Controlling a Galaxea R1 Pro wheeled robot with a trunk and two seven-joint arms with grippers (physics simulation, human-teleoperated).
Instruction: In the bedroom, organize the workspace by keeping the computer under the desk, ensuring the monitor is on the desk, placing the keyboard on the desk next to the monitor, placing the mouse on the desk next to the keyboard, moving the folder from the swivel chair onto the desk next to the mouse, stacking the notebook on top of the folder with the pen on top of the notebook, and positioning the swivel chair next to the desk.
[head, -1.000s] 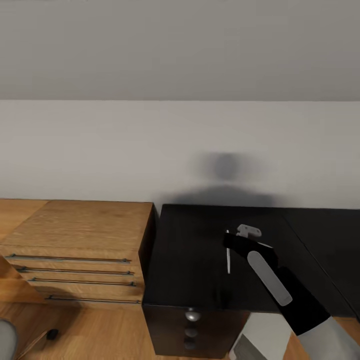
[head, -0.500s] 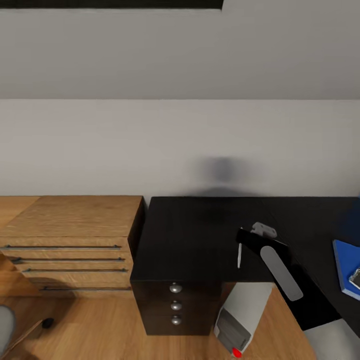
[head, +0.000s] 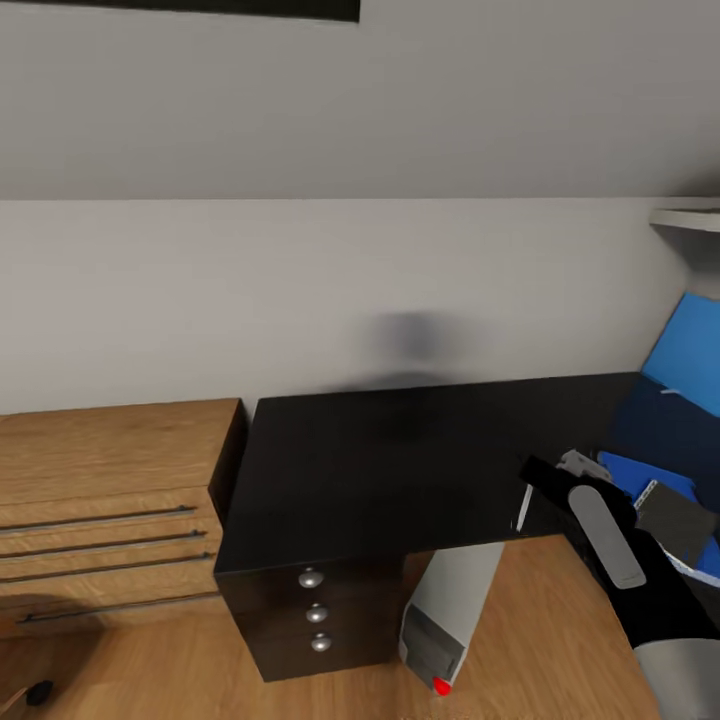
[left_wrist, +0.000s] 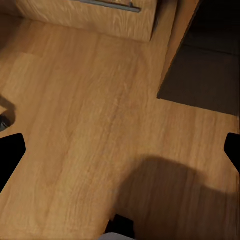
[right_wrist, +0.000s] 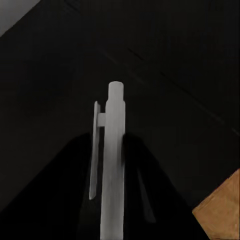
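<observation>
R hand (head: 535, 497) clamped on white pen (head: 524, 507), hanging tip-down over the black surface (head: 400, 460) edge, prob. carried for stacking. Notebook (head: 678, 522) on blue folder (head: 640, 478) just beyond the hand. L hand (left_wrist: 120, 150) spread wide, empty, over floor.

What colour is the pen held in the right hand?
White. The pen shows best in the right wrist view, gripped by the right hand.

Even, soft, moderately bright render light. Blurred dark shadow on wall (head: 420, 335) above worktop (head: 400, 460). Broad soft shadow on wood floor (left_wrist: 85, 125). White pen (right_wrist: 111, 165) soft-edged against near-black surround.
</observation>
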